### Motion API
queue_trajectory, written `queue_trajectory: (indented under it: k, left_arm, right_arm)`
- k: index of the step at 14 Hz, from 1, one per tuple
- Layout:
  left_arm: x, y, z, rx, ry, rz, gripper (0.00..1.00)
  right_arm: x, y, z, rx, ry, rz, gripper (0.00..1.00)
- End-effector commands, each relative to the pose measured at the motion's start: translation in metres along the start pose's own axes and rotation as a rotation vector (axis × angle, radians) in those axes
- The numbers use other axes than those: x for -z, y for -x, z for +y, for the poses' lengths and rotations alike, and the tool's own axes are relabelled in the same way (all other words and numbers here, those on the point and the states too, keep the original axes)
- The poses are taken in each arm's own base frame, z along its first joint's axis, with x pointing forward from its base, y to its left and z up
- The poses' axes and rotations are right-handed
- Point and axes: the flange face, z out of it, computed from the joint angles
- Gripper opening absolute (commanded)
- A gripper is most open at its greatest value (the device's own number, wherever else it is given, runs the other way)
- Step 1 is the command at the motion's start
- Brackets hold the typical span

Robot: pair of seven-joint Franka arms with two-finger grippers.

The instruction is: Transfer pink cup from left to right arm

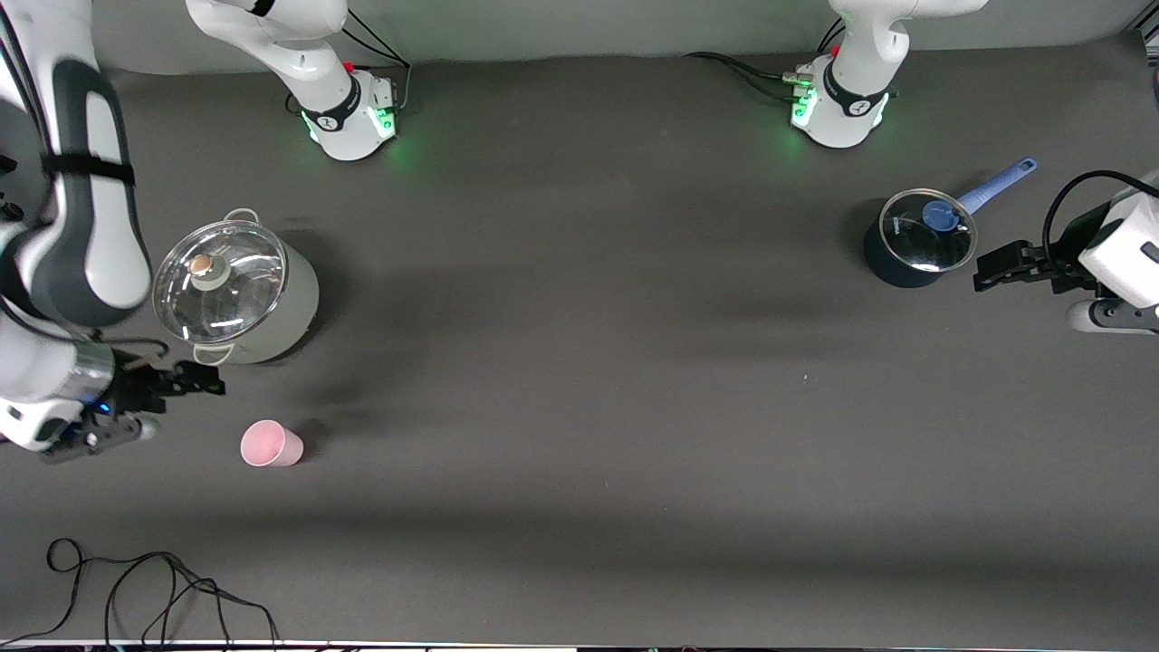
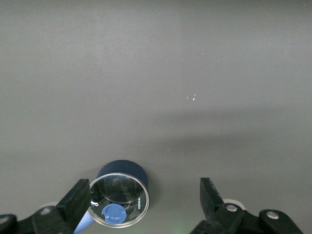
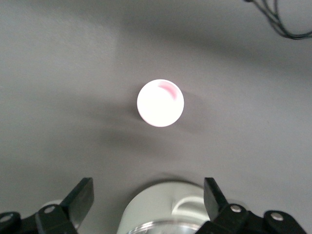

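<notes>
Pink and matte, the cup [image 1: 270, 445] stands upright on the desk [image 1: 579, 407] at the right arm's end, nearer the front camera than the steel pot [image 1: 237, 294], touching nothing. We see it alone, gripped by no one.

Our right gripper [image 1: 149, 398] moves high above the desk, off to the cup's side, with its fingers spread wide and empty; from its wrist we look straight down into the cup's round mouth. Our left gripper [image 1: 1005, 269] waits by the blue pan [image 1: 919, 238] at its own end of the desk, fingers [image 2: 78, 201] likewise parted and holding nothing.

Judging by that, the cup already sits on the receiving side, and the job looks nearly wrapped. If we regrasp, we'd centre the fingers across the rim and close gently: thin plastic, smooth tapered wall, narrower at the base, so it will likely slip downward under a hard pinch or tip if nudged off-centre. We'd mind the pot's glass lid [image 1: 220, 281] and its side handle close by.

Dark, felt-like cloth covers the desk and should give some grip. A black cable [image 1: 136, 589] curls near the front edge.
</notes>
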Motion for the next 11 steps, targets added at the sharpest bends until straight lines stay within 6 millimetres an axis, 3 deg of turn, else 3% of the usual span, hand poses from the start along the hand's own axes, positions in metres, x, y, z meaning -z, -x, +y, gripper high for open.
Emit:
queue_trajectory:
  k: [1, 3, 7, 11]
  left_arm:
    - [0.005, -0.001, 0.001, -0.015, -0.018, -0.012, 1.0]
    - [0.005, -0.001, 0.002, -0.017, -0.018, -0.012, 1.0]
    - [0.007, -0.001, 0.008, -0.025, -0.017, -0.008, 1.0]
    - [0.006, -0.001, 0.006, -0.022, -0.017, -0.011, 1.0]
  right_arm:
    - [0.052, 0.026, -0.012, -0.116, 0.052, 0.002, 1.0]
    - [0.087, 0.047, -0.02, -0.228, 0.059, 0.012, 1.0]
    - [0.131, 0.077, -0.028, -0.252, 0.054, 0.024, 1.0]
    - [0.143, 0.08, -0.038, -0.252, 0.053, 0.031, 1.0]
